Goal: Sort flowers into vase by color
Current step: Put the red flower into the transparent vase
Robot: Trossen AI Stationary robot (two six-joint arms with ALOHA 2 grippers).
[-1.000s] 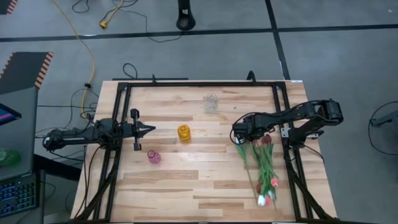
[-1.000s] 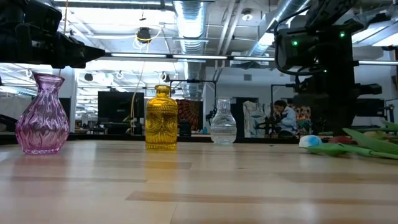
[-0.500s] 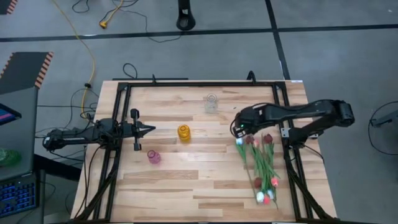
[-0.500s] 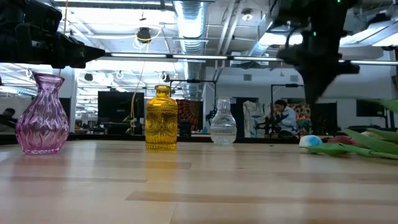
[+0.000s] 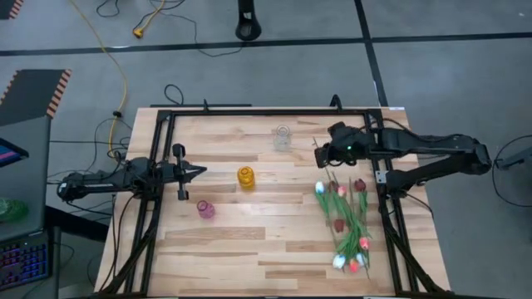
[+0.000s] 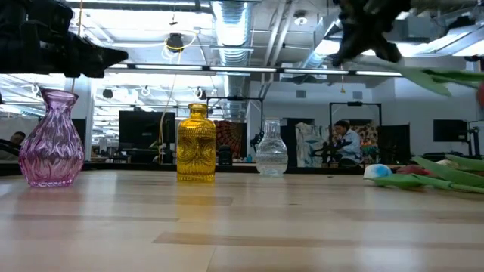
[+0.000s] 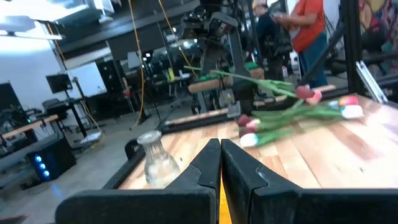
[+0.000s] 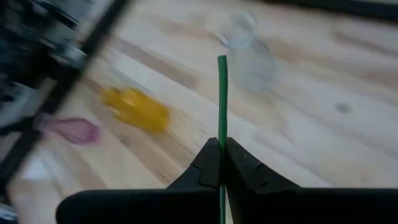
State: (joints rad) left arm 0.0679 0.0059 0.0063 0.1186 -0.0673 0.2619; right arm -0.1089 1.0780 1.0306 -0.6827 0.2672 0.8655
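My right gripper [image 5: 320, 155] hovers over the table's far right part, shut on one tulip [image 7: 261, 82] with a dark red head. The flower trails from it toward the table's near edge, lifted off the table. The other tulips [image 5: 347, 228], with white, pink and dark red heads, lie in a loose pile on the right half of the table. Three vases stand on the wood: pink [image 5: 205, 209], yellow [image 5: 246, 177] and clear [image 5: 283, 137]. My left gripper [image 5: 202, 172] is shut on nothing and hangs above the table's left part, pointing right. My right gripper pinches the tulip's thin green stem [image 8: 221, 134] between its two fingers, near the cut end. A short length of stem [image 8: 221, 74] sticks out past the fingertips. The fingers come from the table's right, and the stem runs along them. The flower hangs clear of the table, roughly level.
A black frame [image 5: 166, 116] runs around the tabletop. There is bare wood between the vases and the flower pile and along the near edge. Beyond the table's far edge are a workshop and people [image 6: 346, 142].
My right gripper has risen and moved from the far end of the flower pile toward the table's far edge, staying shut. One tulip has come away with it and is now lifted clear. The rest of the pile has shifted slightly.
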